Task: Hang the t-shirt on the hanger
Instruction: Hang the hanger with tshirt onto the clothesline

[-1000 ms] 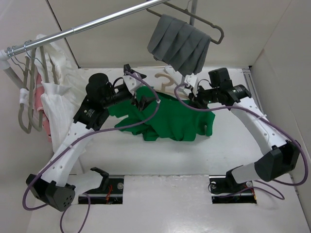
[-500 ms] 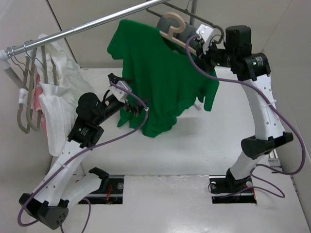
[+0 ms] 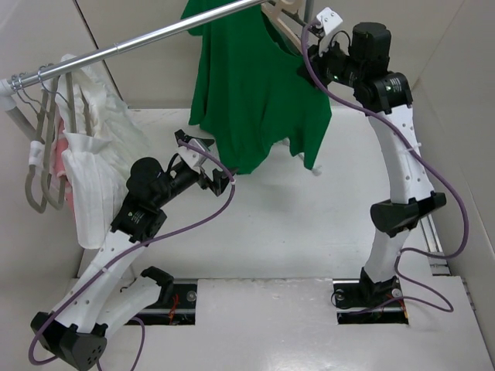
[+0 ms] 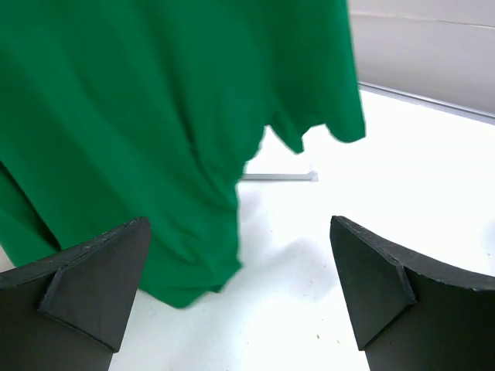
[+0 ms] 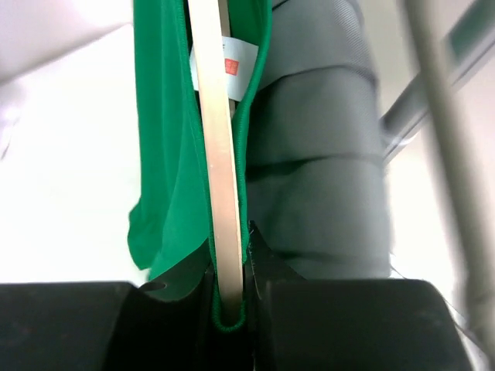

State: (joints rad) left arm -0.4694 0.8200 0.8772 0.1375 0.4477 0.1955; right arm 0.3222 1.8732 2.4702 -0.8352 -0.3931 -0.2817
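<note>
The t-shirt [image 3: 255,93] is found draped on the hanger [image 5: 218,178], suspended above the desk's [image 3: 309,232] far edge, beside the rail [image 3: 116,48]. The hanger's shoulder, with green fabric around it, is clamped in the narrowed right gripper [image 5: 230,297]. The left gripper [image 3: 213,174] is held wide and empty near the hem.

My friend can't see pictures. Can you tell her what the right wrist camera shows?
The right arm's fingers pinch a cream hanger that has a green t-shirt on it, collar and label showing. A grey cloth hangs just behind them, next to a blurry metal pole.
</note>
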